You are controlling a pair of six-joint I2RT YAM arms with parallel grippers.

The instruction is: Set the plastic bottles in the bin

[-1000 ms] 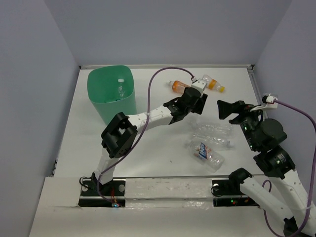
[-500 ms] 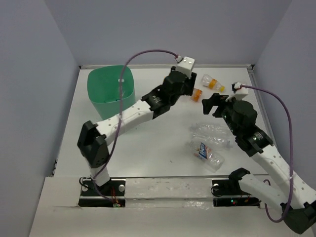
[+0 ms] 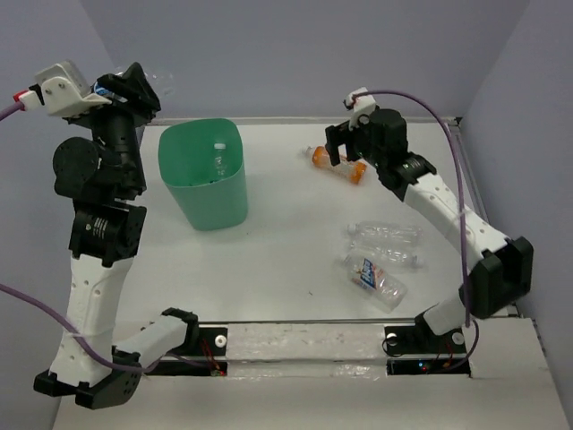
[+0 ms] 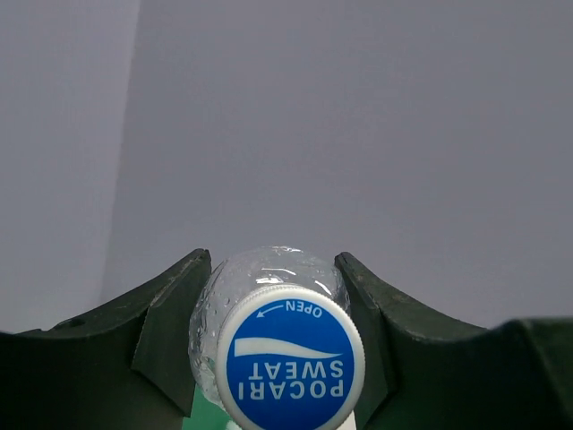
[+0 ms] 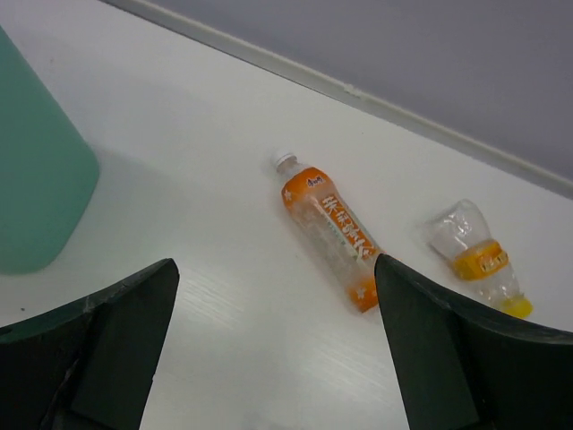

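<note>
Left pincer [image 3: 134, 85]: clamped on a clear bottle [image 4: 269, 278] (blue cap facing my wrist camera), held high, left of the bin [image 3: 210, 202]. A white-capped bottle [image 3: 218, 157] shows inside the bin. Right pincer [image 5: 273, 264]: spread wide above the orange bottle [image 5: 329, 235], with the tiny orange-yellow bottle [image 5: 479, 260] beside it. Three more clear bottles [image 3: 383, 235] lie on the table, nearer my bases.

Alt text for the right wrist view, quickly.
An orange bottle with a white cap lies on the white table, ahead of the open right gripper. A small crushed bottle lies to its right; the green bin sits at the left edge.
</note>
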